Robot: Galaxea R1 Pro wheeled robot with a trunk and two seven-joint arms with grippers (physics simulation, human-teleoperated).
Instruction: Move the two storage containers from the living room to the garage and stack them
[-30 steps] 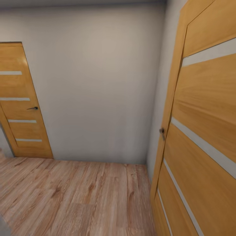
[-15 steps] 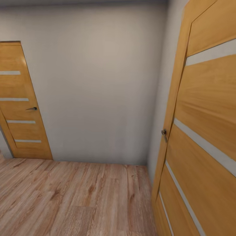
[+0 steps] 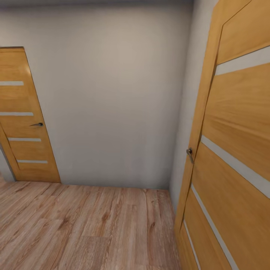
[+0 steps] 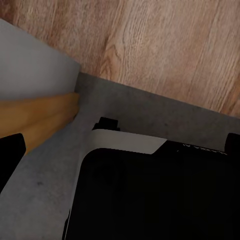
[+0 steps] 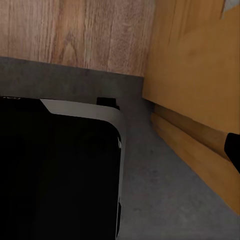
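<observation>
The two storage containers are out of view, and so are the living room's sofa and the garage's car. In the left wrist view my left gripper (image 4: 122,150) is open: its dark fingertips (image 4: 10,156) sit at opposite edges of the picture with nothing between them. In the right wrist view one dark fingertip (image 5: 233,150) of the right gripper stands far out at the edge and holds nothing. Both wrist views look down past my black base (image 4: 155,195) onto dark grey matte floor (image 4: 45,200) that meets light wood planks (image 4: 160,45).
I face a corner of a hallway with a light wood-plank floor (image 3: 86,228) and a plain grey-white wall (image 3: 112,97). A shut orange-wood door (image 3: 22,116) stands at the left. A second orange door (image 3: 232,161) with a handle (image 3: 189,152) is close on my right.
The whole head picture has shifted slightly, with the right door sliding a little toward the right edge. That is camera motion. Nothing else differs.
</observation>
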